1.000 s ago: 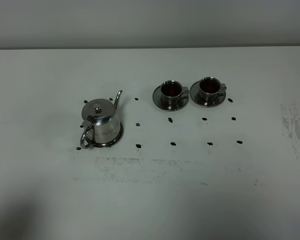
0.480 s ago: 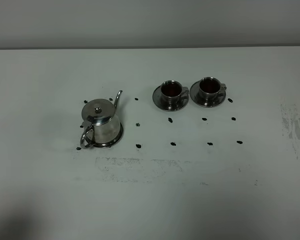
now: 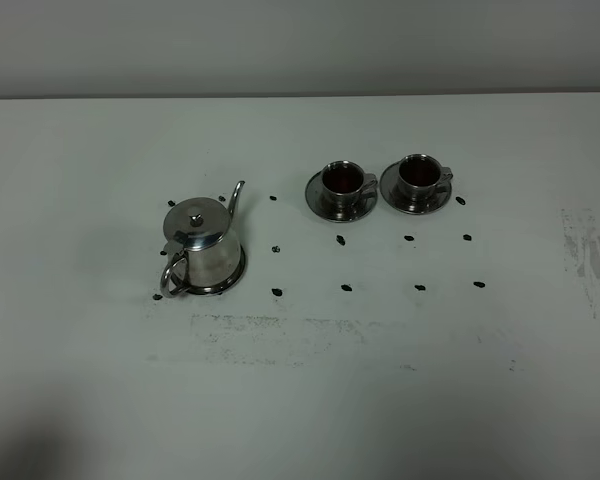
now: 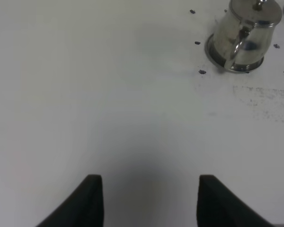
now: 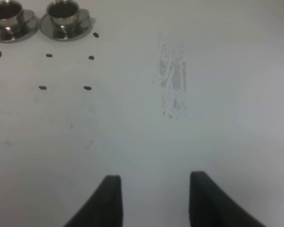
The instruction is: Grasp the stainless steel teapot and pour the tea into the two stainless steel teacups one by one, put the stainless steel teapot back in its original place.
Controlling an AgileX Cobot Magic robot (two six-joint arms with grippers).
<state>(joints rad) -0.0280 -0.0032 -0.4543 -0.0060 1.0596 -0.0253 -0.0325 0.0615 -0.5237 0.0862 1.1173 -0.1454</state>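
The stainless steel teapot point(image 3: 202, 245) stands upright on its flat steel disc point(image 3: 237, 274) at the left of the table, spout pointing back right, loop handle toward the front. It also shows in the left wrist view point(image 4: 244, 33). The two steel teacups point(image 3: 343, 180) point(image 3: 418, 173) sit on saucers at the back centre, both holding dark tea; they also show in the right wrist view point(image 5: 7, 13) point(image 5: 64, 12). My left gripper point(image 4: 149, 201) is open and empty, well away from the teapot. My right gripper point(image 5: 154, 201) is open and empty, far from the cups. Neither gripper shows in the exterior view.
Small black marks point(image 3: 346, 288) dot the white table in rows around the pot and in front of the cups. Scuffed grey patches lie in front of the teapot point(image 3: 280, 335) and at the right point(image 3: 587, 255). A grey wall point(image 3: 300, 45) runs behind the table.
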